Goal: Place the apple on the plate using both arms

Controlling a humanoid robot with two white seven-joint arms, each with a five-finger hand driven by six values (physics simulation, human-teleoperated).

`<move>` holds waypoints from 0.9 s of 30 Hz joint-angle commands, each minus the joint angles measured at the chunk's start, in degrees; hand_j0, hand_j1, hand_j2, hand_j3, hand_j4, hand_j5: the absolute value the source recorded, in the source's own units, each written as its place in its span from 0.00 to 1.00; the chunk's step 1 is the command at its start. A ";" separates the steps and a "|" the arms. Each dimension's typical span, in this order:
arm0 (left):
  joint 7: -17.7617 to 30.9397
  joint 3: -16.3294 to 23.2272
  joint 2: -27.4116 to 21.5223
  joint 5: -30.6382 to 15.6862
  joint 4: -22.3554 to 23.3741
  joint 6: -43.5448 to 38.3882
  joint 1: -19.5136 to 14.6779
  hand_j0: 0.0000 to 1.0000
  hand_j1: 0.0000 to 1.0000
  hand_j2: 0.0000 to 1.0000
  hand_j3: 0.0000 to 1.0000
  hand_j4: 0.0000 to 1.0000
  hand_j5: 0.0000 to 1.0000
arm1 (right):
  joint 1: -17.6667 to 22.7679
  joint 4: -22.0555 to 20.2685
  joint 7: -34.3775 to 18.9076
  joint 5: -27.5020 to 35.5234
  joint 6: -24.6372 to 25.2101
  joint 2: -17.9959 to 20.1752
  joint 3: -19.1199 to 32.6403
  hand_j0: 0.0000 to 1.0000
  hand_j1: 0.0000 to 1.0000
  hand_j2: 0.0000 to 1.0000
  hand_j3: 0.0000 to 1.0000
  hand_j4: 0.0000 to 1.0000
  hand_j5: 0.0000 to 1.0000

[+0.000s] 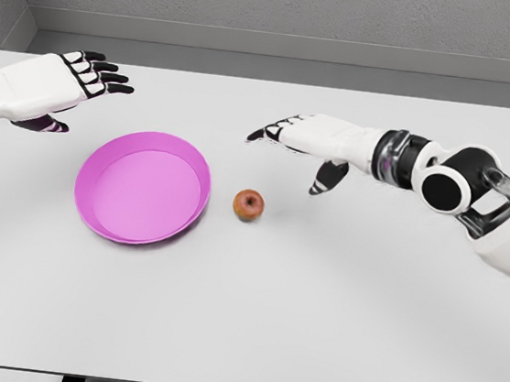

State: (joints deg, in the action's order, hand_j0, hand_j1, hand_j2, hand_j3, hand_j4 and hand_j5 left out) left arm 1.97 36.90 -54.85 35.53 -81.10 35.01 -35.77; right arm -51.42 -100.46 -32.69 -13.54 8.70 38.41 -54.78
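right hand [302, 141] above apple [249, 205], fingers spread; left hand [60, 86] behind plate [104, 220], fingers spread.

Plate [143, 187]: matt pink, smooth, plastic-looking. Apple [249, 205] just right of plate: dull red-brown skin, slightly mottled. Table [313, 327] under plate: smooth matt white. Right arm [459, 182], beyond apple from plate: glossy white shell, black joints w/ metallic sheen.

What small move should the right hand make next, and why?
Probably lower the right hand toward the apple and close around it. The apple sits on the table beside the pink plate, not on it, and this open hand hovers nearest, holding nothing.
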 commanded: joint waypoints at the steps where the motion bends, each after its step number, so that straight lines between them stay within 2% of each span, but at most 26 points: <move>1: -0.04 0.01 0.10 -0.11 -0.37 -0.01 0.00 1.00 1.00 1.00 1.00 1.00 1.00 | 0.18 0.00 0.08 -0.09 -0.35 3.68 6.70 1.00 1.00 1.00 1.00 1.00 1.00; 2: 0.05 0.19 0.19 -0.02 -0.72 -0.01 0.00 1.00 1.00 1.00 1.00 1.00 1.00 | 0.88 0.00 0.08 -0.18 -1.14 5.35 8.46 1.00 1.00 1.00 1.00 1.00 1.00; 6: 0.05 0.54 1.42 2.35 -4.41 -0.01 1.14 1.00 1.00 1.00 1.00 1.00 1.00 | 8.26 0.00 0.08 -0.09 -7.99 10.45 19.88 1.00 1.00 1.00 1.00 1.00 1.00; 7: 0.14 1.85 1.68 2.70 -5.91 -0.01 0.79 1.00 1.00 1.00 1.00 1.00 1.00 | 10.89 0.00 0.08 0.00 -10.45 11.68 23.40 1.00 1.00 1.00 1.00 1.00 1.00; 9: 1.28 4.31 2.73 2.79 -7.84 -0.01 -0.79 1.00 1.00 1.00 1.00 1.00 1.00 | 15.03 0.00 0.08 0.00 -13.79 12.83 28.15 1.00 1.00 1.00 1.00 1.00 1.00; 11: 5.15 8.01 4.14 2.79 -10.57 -0.01 -4.83 1.00 1.00 1.00 1.00 1.00 1.00 | 18.54 0.26 0.08 0.09 -16.69 13.88 32.02 1.00 1.00 1.00 1.00 1.00 1.00; 12: 7.17 9.41 5.89 2.79 -10.66 -0.01 -6.76 1.00 1.00 1.00 1.00 1.00 1.00 | 18.99 0.44 0.08 0.09 -17.75 13.97 32.98 1.00 1.00 1.00 1.00 1.00 1.00; 13: 9.10 13.80 7.83 2.79 -10.66 -0.01 -11.07 1.00 1.00 1.00 1.00 1.00 1.00 | 19.25 0.44 0.08 0.09 -18.54 14.58 33.07 1.00 1.00 1.00 1.00 1.00 1.00; 14: 9.81 16.26 9.85 2.79 -10.57 -0.01 -13.36 1.00 1.00 1.00 1.00 1.00 1.00 | 19.78 0.44 0.08 0.09 -19.07 14.67 33.07 1.00 1.00 1.00 1.00 1.00 1.00; 17: 16.05 19.08 12.31 2.35 -10.57 -0.01 -15.91 1.00 1.00 1.00 1.00 1.00 1.00 | 21.18 0.35 0.08 0.09 -19.42 14.67 33.07 1.00 1.00 1.00 1.00 1.00 1.00; 19: 18.50 22.15 14.59 1.91 -10.57 -0.01 -18.36 1.00 1.00 1.00 1.00 1.00 1.00 | 21.45 0.17 0.08 0.09 -19.42 14.67 33.07 1.00 1.00 1.00 1.00 1.00 1.00; 22: 18.77 24.00 16.09 -2.57 -10.13 -0.01 -20.13 1.00 1.00 1.00 1.00 1.00 1.00 | 21.53 0.00 0.08 0.00 -18.63 14.59 32.99 1.00 1.00 1.00 1.00 1.00 1.00; 25: 18.69 28.22 17.15 -6.44 -7.93 -0.01 -22.85 1.00 1.00 1.00 1.00 1.00 1.00 | 21.62 0.00 0.08 -0.09 -18.63 14.59 32.90 1.00 1.00 1.00 1.00 1.00 1.00; 27: 18.69 28.84 17.41 -9.16 -6.79 -0.01 -23.11 1.00 1.00 1.00 1.00 1.00 1.00 | 21.71 0.00 0.08 -0.09 -18.63 14.67 32.90 1.00 1.00 1.00 1.00 1.00 1.00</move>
State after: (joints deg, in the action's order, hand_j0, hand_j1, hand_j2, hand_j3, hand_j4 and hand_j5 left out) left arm 20.47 64.20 -38.19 29.47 -89.03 35.07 -59.15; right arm -29.80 -100.43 -32.63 -13.71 -10.02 52.97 -21.90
